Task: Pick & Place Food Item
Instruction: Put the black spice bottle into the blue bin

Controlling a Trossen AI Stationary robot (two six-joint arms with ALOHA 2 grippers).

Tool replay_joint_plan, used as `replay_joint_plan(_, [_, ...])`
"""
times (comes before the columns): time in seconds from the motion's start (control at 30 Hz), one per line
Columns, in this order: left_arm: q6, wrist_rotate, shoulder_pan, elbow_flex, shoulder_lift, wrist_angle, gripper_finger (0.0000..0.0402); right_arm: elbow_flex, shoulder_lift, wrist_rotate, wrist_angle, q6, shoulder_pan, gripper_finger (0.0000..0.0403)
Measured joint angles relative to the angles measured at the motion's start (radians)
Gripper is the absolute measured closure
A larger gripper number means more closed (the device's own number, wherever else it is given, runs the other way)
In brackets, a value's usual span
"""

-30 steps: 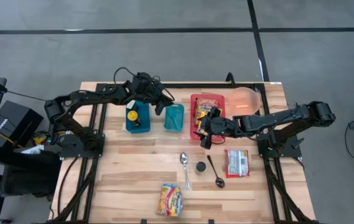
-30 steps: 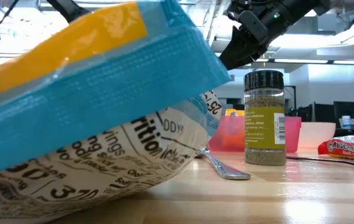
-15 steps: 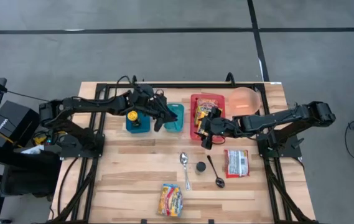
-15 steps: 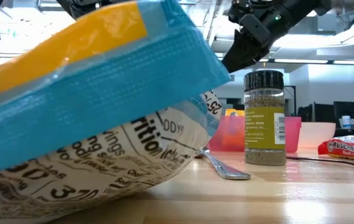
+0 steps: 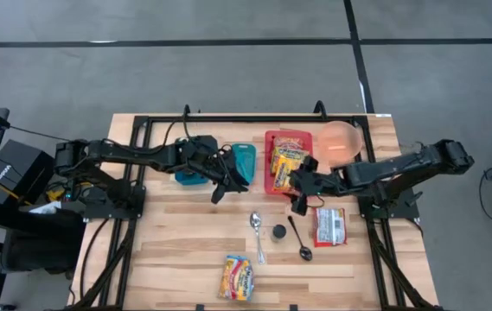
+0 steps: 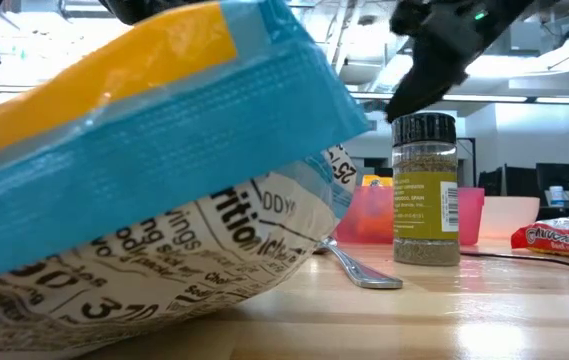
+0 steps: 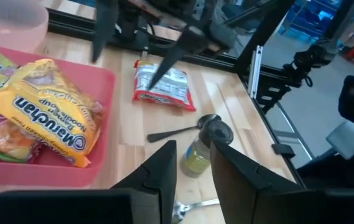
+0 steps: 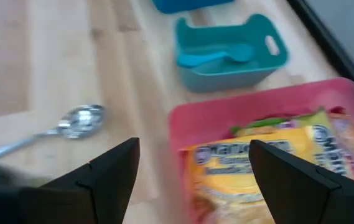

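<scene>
My left gripper (image 5: 222, 188) is nearly closed, over bare wood just near of the teal bin (image 5: 244, 155); its wrist view (image 7: 192, 171) looks at the spice jar (image 7: 203, 149). My right gripper (image 5: 300, 205) is open and empty, by the near right corner of the red bin (image 5: 273, 173) and beside the red ramen packet (image 5: 329, 226). Its fingers stand wide apart in its wrist view (image 8: 192, 180), and it shows in the low view (image 6: 416, 88) above the jar (image 6: 425, 190). Yellow noodle packets (image 7: 46, 118) lie in the red bin. Another packet (image 5: 239, 276) lies near the front edge.
A blue bin (image 5: 187, 177) stands left of the teal bin, and a pink bowl (image 5: 341, 142) right of the red bin. Two spoons (image 5: 257, 233) (image 5: 299, 240) flank the spice jar (image 5: 277, 231). The front packet (image 6: 144, 200) fills much of the low view.
My left gripper has gone from over the teal bin toward the table's near edge. My right gripper has gone a little toward the near and right edges, away from the red bin toward the red ramen packet.
</scene>
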Motion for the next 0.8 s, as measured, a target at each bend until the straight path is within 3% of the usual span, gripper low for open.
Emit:
replay_joint_plan(0.37, [0.0, -0.055, -0.011, 0.0, 0.0, 0.001, 0.0309, 0.0, -0.061, 0.038, -0.042, 0.209, 0.296, 0.0106])
replay_joint_plan(0.63, [0.0, -0.055, -0.011, 0.0, 0.0, 0.001, 0.0309, 0.0, -0.007, 0.156, -0.099, 0.409, 0.452, 0.0106])
replay_joint_plan(0.8, [0.0, -0.054, -0.011, 0.0, 0.0, 0.001, 0.0309, 0.0, 0.059, 0.172, -0.102, 0.518, 0.504, 0.0106])
